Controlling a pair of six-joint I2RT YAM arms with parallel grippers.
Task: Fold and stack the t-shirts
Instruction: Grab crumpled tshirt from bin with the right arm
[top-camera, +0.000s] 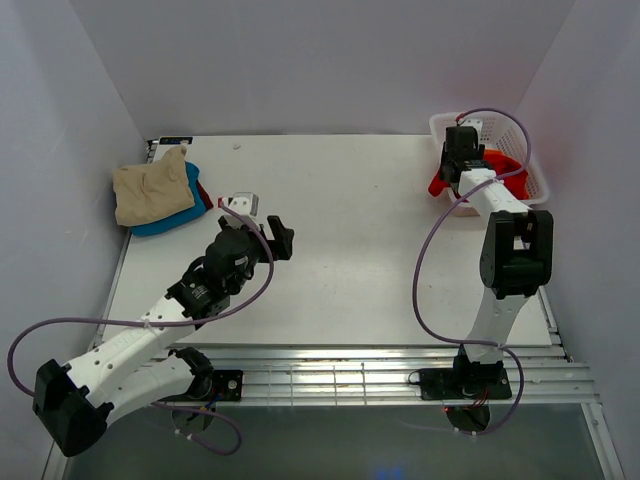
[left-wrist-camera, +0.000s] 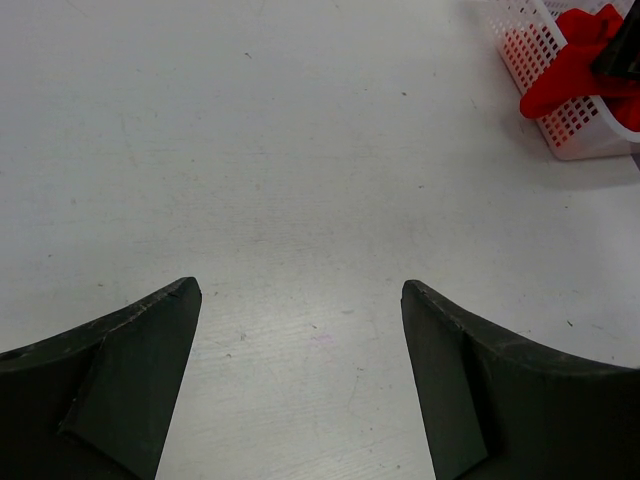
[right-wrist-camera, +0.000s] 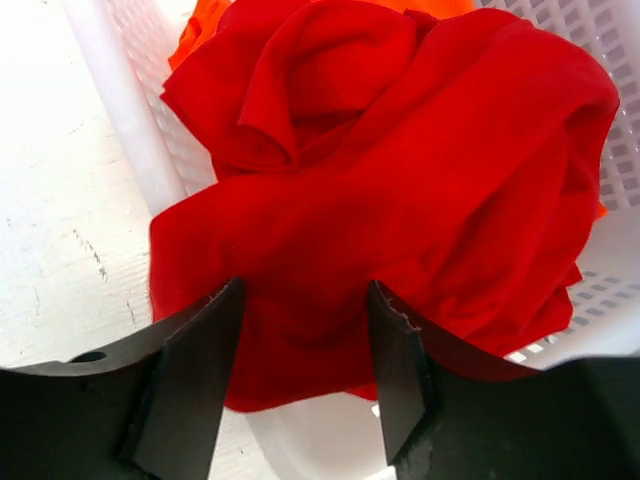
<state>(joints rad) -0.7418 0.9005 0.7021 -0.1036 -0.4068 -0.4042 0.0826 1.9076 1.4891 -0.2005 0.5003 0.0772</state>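
**Right tool** (right-wrist-camera: 305, 290): jaws partway apart, astride a ridge of the red shirt (right-wrist-camera: 400, 180). Whether they are biting the cloth cannot be told.

**Left tool** (left-wrist-camera: 300, 290): spread wide and holding nothing, over bare desk (top-camera: 350, 250).

**Location:** The red shirt lies wadded in the basket (right-wrist-camera: 120, 110) at the desk's 2 o'clock corner, on top of an orange shirt (right-wrist-camera: 200, 25). One flap hangs over the rim toward 8 o'clock.

**Handling (judgement):** The cloth is light, limp and not fragile. It will sag and trail, and may snag on the lattice. Take hold of a raised fold near the top of the heap.

**Orientation:** In the wrist view the heap runs roughly from 8 to 2 o'clock. Collar and hem cannot be made out.

**Elsewhere:** At 10 o'clock, a tan shirt (top-camera: 150, 190) is stacked on a teal shirt (top-camera: 162, 228).
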